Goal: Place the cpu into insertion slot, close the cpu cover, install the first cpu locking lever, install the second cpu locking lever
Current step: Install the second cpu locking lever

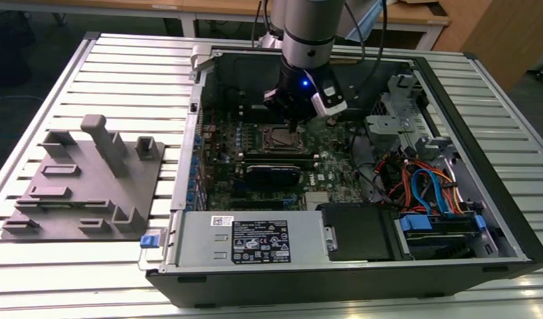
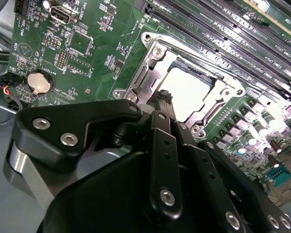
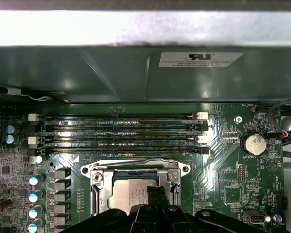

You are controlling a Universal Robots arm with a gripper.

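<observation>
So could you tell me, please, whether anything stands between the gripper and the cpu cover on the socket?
Nothing visible does. In both wrist views the gripper hangs just above the cpu cover, whose frame lies down around the cpu in the insertion slot. The memory slots run alongside, off its path.

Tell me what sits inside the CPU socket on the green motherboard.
The cpu lies in the insertion slot, its silver-grey top showing through the window of the cpu cover, in both wrist views. The pincer hides the chip's near edge, and the contacts beneath are covered.
</observation>
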